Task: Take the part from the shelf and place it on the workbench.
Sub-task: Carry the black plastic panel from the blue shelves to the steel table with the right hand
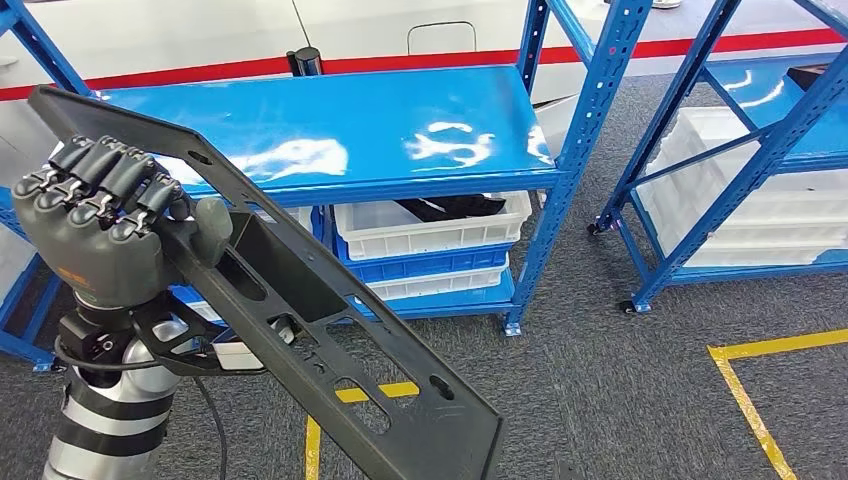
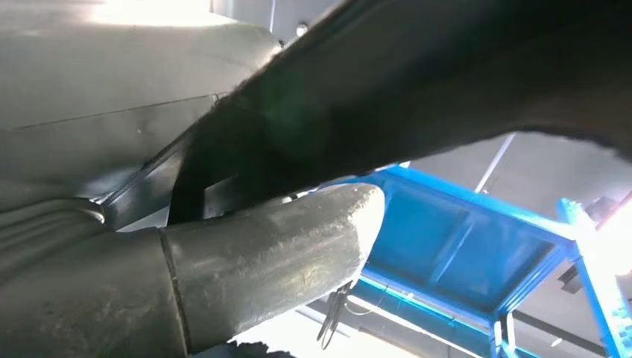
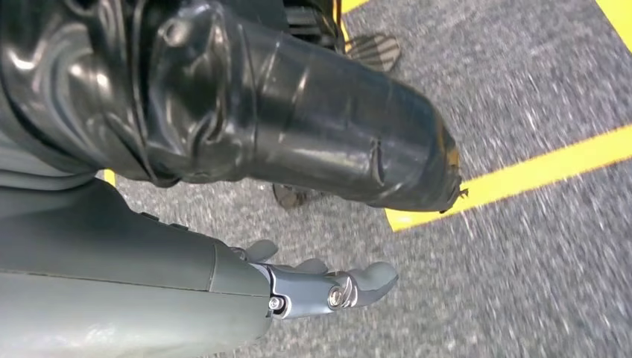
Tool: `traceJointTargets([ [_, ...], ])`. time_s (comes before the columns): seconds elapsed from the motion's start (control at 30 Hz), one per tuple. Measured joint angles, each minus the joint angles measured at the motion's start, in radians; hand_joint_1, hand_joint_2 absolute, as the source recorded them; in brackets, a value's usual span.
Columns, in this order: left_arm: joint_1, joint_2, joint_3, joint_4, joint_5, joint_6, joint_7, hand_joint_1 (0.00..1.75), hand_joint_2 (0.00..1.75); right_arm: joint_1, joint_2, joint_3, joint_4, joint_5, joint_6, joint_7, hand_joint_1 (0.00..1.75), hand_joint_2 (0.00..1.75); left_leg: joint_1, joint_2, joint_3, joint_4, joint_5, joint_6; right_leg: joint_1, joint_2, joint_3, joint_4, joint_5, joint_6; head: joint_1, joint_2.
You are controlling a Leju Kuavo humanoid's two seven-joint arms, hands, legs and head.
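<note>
The left hand (image 1: 100, 225) grips a long black part (image 1: 330, 310), tilted, in front of a blue shelf (image 1: 330, 135). The right hand (image 3: 298, 149) hangs over grey carpet (image 3: 522, 261), holding nothing; how far its fingers spread is unclear.

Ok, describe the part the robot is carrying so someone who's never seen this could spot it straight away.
Start at the blue shelf rack across the grey carpet; in front of it, on the robot's left, the left hand is raised. It grips a long flat dark grey panel running diagonally down towards the floor. Unlike the white bins under the shelf, it is dark, narrow and pierced with cut-out slots and holes.
</note>
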Motion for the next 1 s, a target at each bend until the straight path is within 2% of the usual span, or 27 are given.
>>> traceJointTargets([
  [0.03, 0.0, 0.0, 0.001, 0.0, -0.003, 0.0, 0.003, 1.75, 0.0, 0.0, 0.0, 0.0, 0.0, 0.0, 0.0, 0.0, 0.0, 0.0, 0.002, 0.001, -0.008, 0.02, -0.027, -0.003, -0.001, -0.001, -0.007, 0.0, 0.008, -0.012, -0.001, 0.0],
  [0.1, 0.0, 0.0, 0.005, 0.001, -0.009, 0.0, 0.01, 1.75, 0.0, 0.0, 0.0, 0.0, 0.0, 0.0, 0.0, 0.0, 0.0, 0.0, 0.004, 0.003, -0.036, 0.121, -0.126, -0.008, 0.001, -0.004, -0.022, 0.0, 0.025, -0.031, -0.003, 0.0],
  [0.13, 0.0, 0.001, 0.007, 0.001, -0.012, 0.0, 0.011, 1.75, 0.0, 0.001, 0.0, 0.0, 0.0, 0.0, 0.0, 0.0, 0.0, 0.0, 0.004, 0.002, -0.051, 0.192, -0.175, -0.009, 0.005, -0.005, -0.033, 0.001, 0.034, -0.037, -0.003, 0.0],
  [0.17, 0.001, 0.001, 0.008, 0.001, -0.014, 0.0, 0.012, 1.75, 0.0, 0.002, 0.0, 0.0, 0.0, 0.0, 0.0, 0.0, 0.0, 0.0, 0.003, 0.002, -0.06, 0.253, -0.207, -0.009, 0.008, -0.006, -0.044, 0.002, 0.042, -0.038, -0.004, 0.0],
  [0.2, 0.003, 0.001, 0.009, 0.002, -0.015, 0.0, 0.012, 1.75, 0.0, 0.003, 0.0, 0.0, 0.0, 0.0, 0.0, 0.0, 0.0, 0.0, 0.003, 0.002, -0.056, 0.289, -0.219, -0.008, 0.011, -0.006, -0.053, 0.002, 0.049, -0.039, -0.003, 0.0],
  [0.23, 0.004, 0.001, 0.01, 0.002, -0.016, 0.0, 0.012, 1.75, 0.0, 0.003, 0.0, 0.0, 0.0, 0.0, 0.0, 0.0, 0.0, 0.0, 0.003, 0.002, -0.031, 0.284, -0.212, -0.005, 0.014, -0.007, -0.062, 0.003, 0.055, -0.038, -0.004, 0.0],
  [0.27, 0.005, 0.001, 0.01, 0.003, -0.016, 0.0, 0.012, 1.75, 0.0, 0.003, 0.0, 0.0, 0.0, 0.0, 0.0, 0.0, 0.0, 0.0, 0.003, 0.002, 0.012, 0.241, -0.193, -0.001, 0.015, -0.007, -0.069, 0.003, 0.06, -0.037, -0.003, 0.0],
  [0.33, 0.004, 0.001, 0.01, 0.004, -0.016, 0.0, 0.012, 1.75, 0.0, 0.002, 0.001, 0.0, 0.0, 0.0, 0.0, 0.0, 0.0, 0.0, 0.001, 0.0, 0.115, 0.1, -0.173, 0.006, 0.017, -0.007, -0.077, 0.003, 0.07, -0.029, -0.003, 0.0],
  [0.37, 0.004, 0.001, 0.01, 0.005, -0.016, 0.0, 0.012, 1.75, 0.44, 0.002, 0.001, 0.0, 0.0, 0.0, 0.0, 0.0, 0.0, 0.0, -0.003, -0.001, 0.148, 0.05, -0.172, 0.009, 0.018, -0.007, -0.079, 0.003, 0.075, -0.023, -0.002, 0.0],
  [0.4, 0.004, 0.002, 0.01, 0.006, -0.016, 0.0, 0.012, 1.75, 0.87, 0.002, 0.001, 0.0, 0.0, 0.0, 0.0, 0.0, 0.0, 0.0, -0.008, -0.002, 0.162, 0.022, -0.176, 0.012, 0.018, -0.007, -0.081, 0.003, 0.081, -0.015, -0.002, 0.0],
  [0.47, 0.005, 0.002, 0.012, 0.008, -0.016, 0.0, 0.01, 1.75, 1.75, 0.002, 0.002, 0.0, 0.0, 0.0, 0.0, 0.0, 0.0, 0.0, -0.017, -0.003, 0.158, 0.018, -0.167, 0.024, 0.016, -0.007, -0.086, 0.001, 0.091, 0.002, -0.002, 0.0],
  [0.5, 0.004, 0.002, 0.012, 0.01, -0.016, 0.0, 0.008, 1.75, 1.75, 0.002, 0.002, 0.0, 0.0, 0.0, 0.0, 0.0, 0.0, 0.0, -0.018, -0.001, 0.153, 0.015, -0.159, 0.033, 0.014, -0.007, -0.091, 0.005, 0.088, 0.007, -0.002, 0.0],
  [0.53, 0.003, 0.001, 0.012, 0.011, -0.016, 0.0, 0.006, 1.75, 1.75, 0.002, 0.002, 0.0, 0.0, 0.0, 0.0, 0.001, 0.0, 0.0, -0.018, 0.002, 0.145, 0.013, -0.149, 0.044, 0.014, -0.007, -0.101, 0.019, 0.073, 0.007, 0.0, 0.0],
  [0.57, 0.003, 0.001, 0.012, 0.013, -0.016, 0.0, 0.004, 1.75, 1.75, 0.001, 0.002, 0.0, 0.0, 0.0, 0.0, 0.001, 0.0, 0.0, -0.017, 0.004, 0.134, 0.01, -0.138, 0.053, 0.015, -0.006, -0.118, 0.051, 0.044, 0.003, 0.0, 0.0],
  [0.63, 0.003, 0.001, 0.011, 0.017, -0.016, 0.0, 0.003, 1.75, 1.75, 0.001, 0.002, 0.0, 0.0, 0.0, 0.0, 0.002, 0.0, 0.0, -0.018, 0.005, 0.104, 0.01, -0.115, 0.066, 0.017, -0.006, -0.163, 0.171, -0.036, -0.009, 0.003, 0.0],
  [0.67, 0.004, 0.001, 0.011, 0.019, -0.016, -0.001, 0.002, 1.75, 1.75, 0.001, 0.002, 0.0, 0.0, 0.0, 0.0, 0.002, 0.0, 0.0, -0.02, 0.005, 0.087, 0.01, -0.103, 0.068, 0.017, -0.006, -0.181, 0.235, -0.065, -0.009, 0.003, 0.0],
  [0.7, 0.005, 0.001, 0.011, 0.022, -0.016, -0.001, 0.002, 1.75, 1.75, 0.001, 0.002, 0.0, 0.0, -0.001, 0.0, 0.002, 0.0, 0.0, -0.022, 0.005, 0.069, 0.01, -0.091, 0.068, 0.018, -0.006, -0.187, 0.279, -0.076, -0.005, 0.003, 0.0],
  [0.73, 0.006, 0.001, 0.011, 0.024, -0.016, -0.001, 0.001, 1.75, 1.75, 0.001, 0.001, 0.0, 0.0, -0.001, 0.0, 0.002, 0.0, 0.0, -0.023, 0.005, 0.053, 0.011, -0.078, 0.068, 0.019, -0.006, -0.177, 0.291, -0.068, 0.003, 0.003, 0.0],
  [0.77, 0.006, 0.001, 0.011, 0.025, -0.015, -0.001, 0.001, 1.75, 1.75, 0.001, 0.001, 0.0, 0.0, -0.001, 0.0, 0.002, 0.0, 0.0, -0.024, 0.005, 0.038, 0.011, -0.066, 0.067, 0.02, -0.006, -0.149, 0.268, -0.047, 0.012, 0.003, 0.0],
  [0.8, 0.006, 0.001, 0.011, 0.026, -0.015, -0.001, 0.0, 1.75, 1.75, 0.0, 0.001, 0.0, 0.0, -0.001, 0.0, 0.002, 0.0, 0.0, -0.025, 0.005, 0.024, 0.011, -0.054, 0.065, 0.022, -0.006, -0.104, 0.211, -0.026, 0.016, 0.003, 0.0],
  [0.87, 0.006, 0.001, 0.012, 0.027, -0.013, -0.001, 0.0, 1.75, 1.75, -0.004, -0.002, 0.0, 0.0, -0.002, 0.0, 0.002, 0.0, 0.0, -0.028, 0.005, 0.004, 0.011, -0.031, 0.057, 0.03, -0.007, 0.006, 0.06, -0.018, 0.004, 0.002, 0.0],
  [0.9, 0.006, 0.001, 0.012, 0.027, -0.011, -0.001, -0.001, 1.75, 1.75, -0.005, -0.003, 0.0, 0.0, -0.002, 0.0, 0.001, 0.0, 0.0, -0.029, 0.006, -0.001, 0.009, -0.02, 0.052, 0.034, -0.007, 0.039, 0.005, -0.023, -0.005, 0.001, 0.0],
  [0.93, 0.006, 0.001, 0.012, 0.027, -0.01, -0.001, -0.002, 1.75, 1.75, -0.006, -0.004, 0.0, 0.0, -0.002, 0.0, 0.001, 0.0, 0.0, -0.029, 0.006, -0.002, 0.006, -0.009, 0.046, 0.038, -0.007, 0.052, -0.024, -0.028, -0.014, 0.002, 0.0],
  [1.0, 0.006, 0.0, 0.011, 0.029, -0.008, -0.001, -0.003, 1.75, 1.75, -0.005, -0.003, 0.0, 0.0, -0.004, 0.0, 0.0, 0.0, 0.0, -0.026, 0.006, -0.005, -0.003, 0.008, 0.034, 0.033, -0.007, 0.036, -0.031, -0.012, -0.027, 0.003, 0.0],
])
